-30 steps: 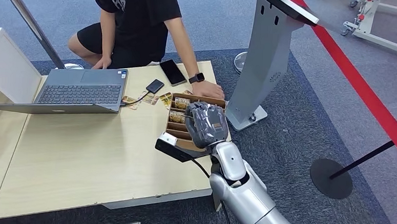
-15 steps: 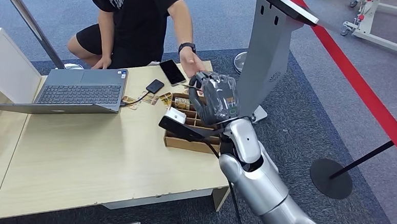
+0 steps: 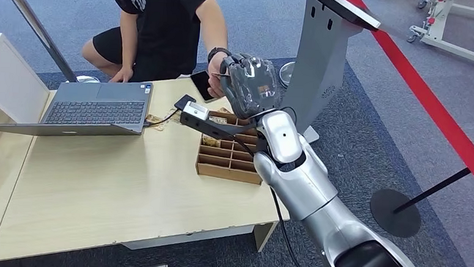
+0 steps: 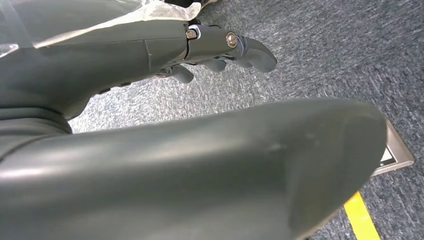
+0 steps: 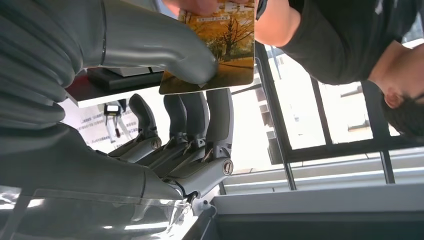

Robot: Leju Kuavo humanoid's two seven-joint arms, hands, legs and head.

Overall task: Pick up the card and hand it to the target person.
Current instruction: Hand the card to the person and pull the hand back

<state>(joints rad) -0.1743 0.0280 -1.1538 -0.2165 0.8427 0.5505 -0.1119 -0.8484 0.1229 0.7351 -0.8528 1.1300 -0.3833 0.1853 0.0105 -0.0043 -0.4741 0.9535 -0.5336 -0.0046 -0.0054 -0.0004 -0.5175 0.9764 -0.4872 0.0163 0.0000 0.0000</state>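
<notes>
The right hand (image 3: pixel 249 85) pinches the glossy card printed with autumn trees (image 5: pixel 215 47) between thumb and fingers (image 5: pixel 207 112), raised over the pale wooden surface (image 3: pixel 97 181), its free far end already touching the person's hand (image 3: pixel 214 83); the left hand (image 4: pixel 150 45) holds nothing.

Silver arm (image 3: pixel 308 192), grey ribbed hand (image 3: pixel 249 85), black cable (image 3: pixel 281 234).

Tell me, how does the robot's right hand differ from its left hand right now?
The right hand is raised over the table toward the person; the left hand hangs over grey carpet. The right hand pinches a card between thumb and fingers, the person's fingers on its far edge; the left hand holds nothing. Both are dark grey.
</notes>
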